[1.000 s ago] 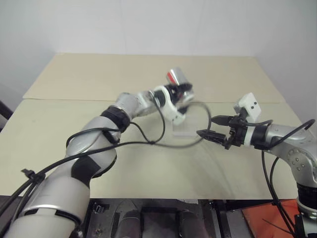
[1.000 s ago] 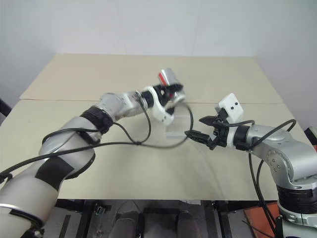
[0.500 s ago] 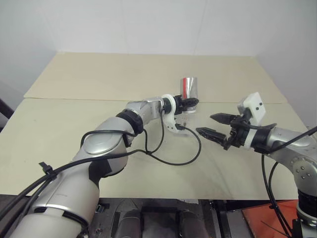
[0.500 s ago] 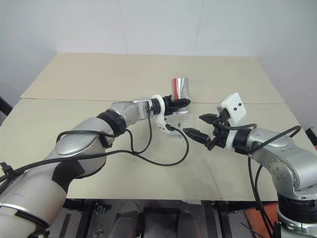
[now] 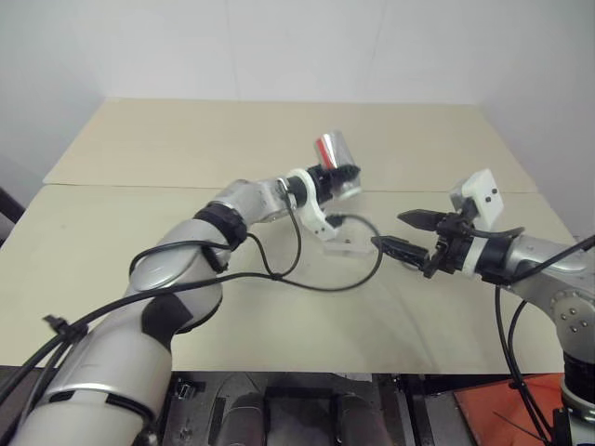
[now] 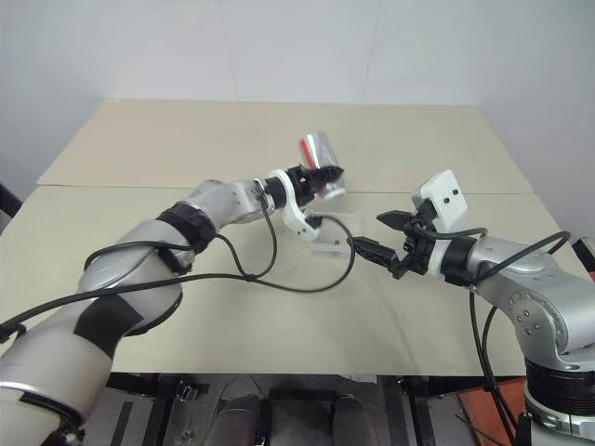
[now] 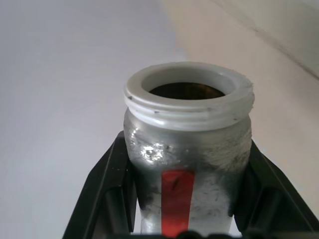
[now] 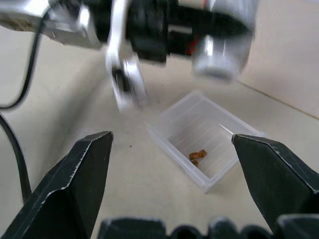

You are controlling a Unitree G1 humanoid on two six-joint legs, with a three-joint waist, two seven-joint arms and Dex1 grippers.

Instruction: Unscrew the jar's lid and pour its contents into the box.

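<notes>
My left gripper (image 5: 340, 176) is shut on the jar (image 5: 332, 153), a silvery cylinder with a red stripe. The jar hangs in the air, tipped, its base up and to the left and its mouth down toward the box (image 5: 346, 244). The jar's white threaded mouth (image 7: 188, 92) is uncovered, with black fingers (image 7: 106, 191) on both sides of it. The lid lies on the table, partly hidden beneath my right gripper. The clear box (image 8: 222, 130) lies on the table below the jar with the contents (image 8: 196, 156), small brown pieces, inside it. My right gripper (image 5: 388, 230) hovers open just right of the box, holding nothing.
The beige table (image 5: 186, 149) is made of two boards with a seam across it. A black cable (image 5: 307, 283) from my left arm loops over the tabletop beside the box. A white wall stands behind the table.
Half a second ago the jar stood nearly straight over the box; now it leans with its base to the left, and the left hand has shifted only a little. The right gripper has stayed put.
</notes>
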